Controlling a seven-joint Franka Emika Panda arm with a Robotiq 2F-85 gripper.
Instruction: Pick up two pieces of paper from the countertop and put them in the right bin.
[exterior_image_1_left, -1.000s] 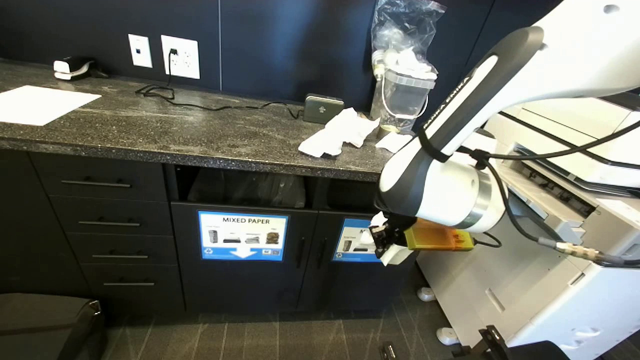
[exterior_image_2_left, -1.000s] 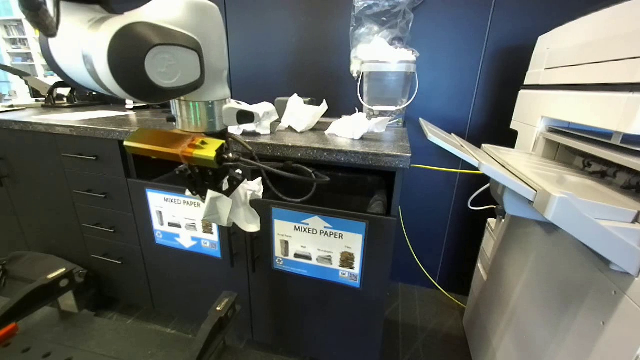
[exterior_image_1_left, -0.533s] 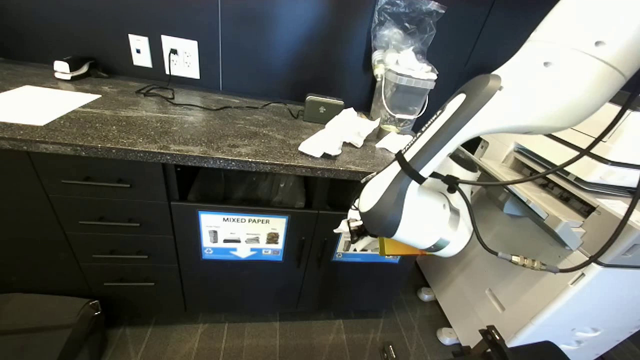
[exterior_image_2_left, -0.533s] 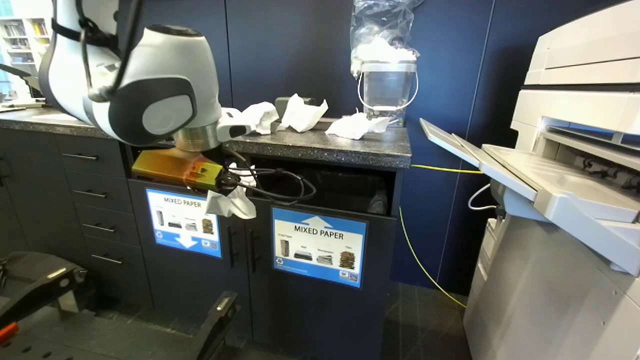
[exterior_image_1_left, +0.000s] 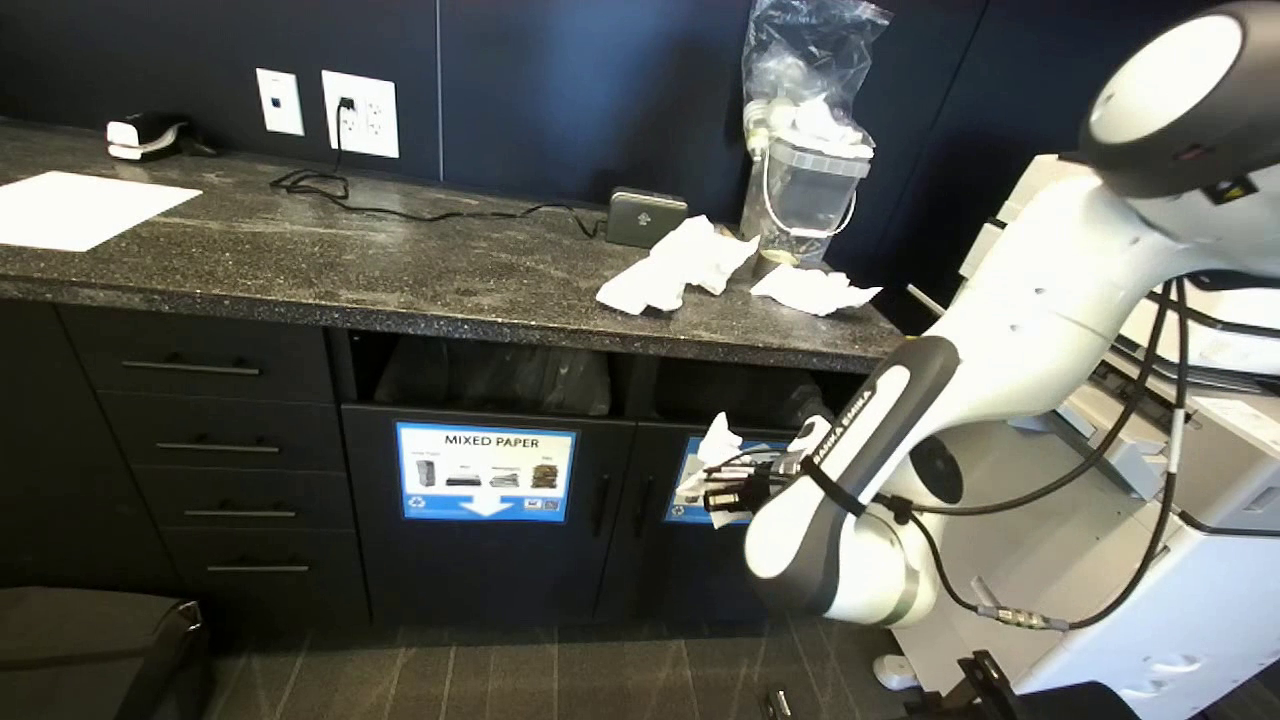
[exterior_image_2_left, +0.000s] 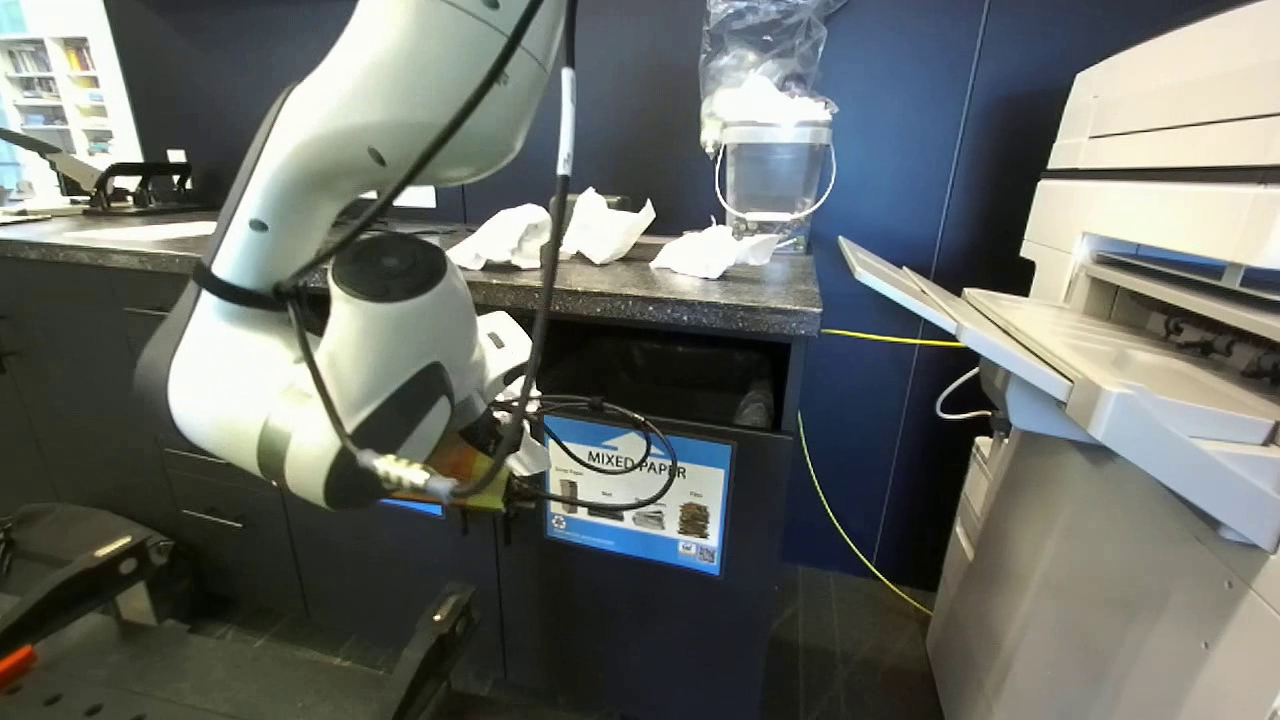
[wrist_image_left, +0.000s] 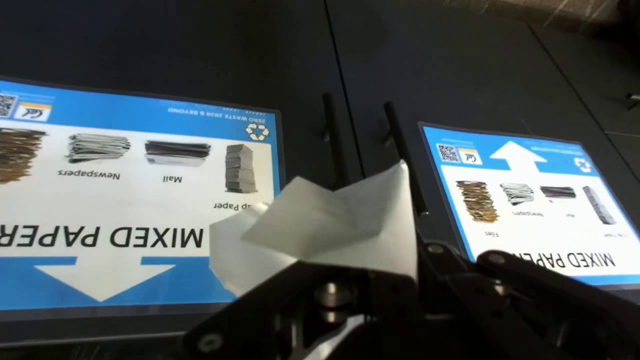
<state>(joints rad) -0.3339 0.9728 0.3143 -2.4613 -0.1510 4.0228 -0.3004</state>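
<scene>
My gripper (wrist_image_left: 380, 285) is shut on a rumpled white piece of paper (wrist_image_left: 330, 220), which sticks up past the fingers in the wrist view. In an exterior view the held paper (exterior_image_1_left: 717, 450) and gripper (exterior_image_1_left: 738, 490) are in front of the right bin's (exterior_image_1_left: 690, 575) blue label, below its slot. In an exterior view the arm hides most of the gripper; bits of held paper (exterior_image_2_left: 530, 455) show left of the right bin's front (exterior_image_2_left: 640, 620). More white pieces of paper (exterior_image_2_left: 505, 237) (exterior_image_2_left: 605, 228) (exterior_image_2_left: 712, 250) lie on the dark countertop (exterior_image_1_left: 430, 265).
A left bin (exterior_image_1_left: 485, 545) with a similar label adjoins the right bin. A clear bucket (exterior_image_2_left: 775, 170) with a plastic bag stands at the countertop's back. A printer (exterior_image_2_left: 1080, 520) with protruding trays stands to the right. A flat white sheet (exterior_image_1_left: 90, 210) lies on the countertop's left.
The arm has lowered and the hand has tilted and turned. The held paper stays in the grip and has shifted toward the right bin's front. The papers on the countertop have not moved.
</scene>
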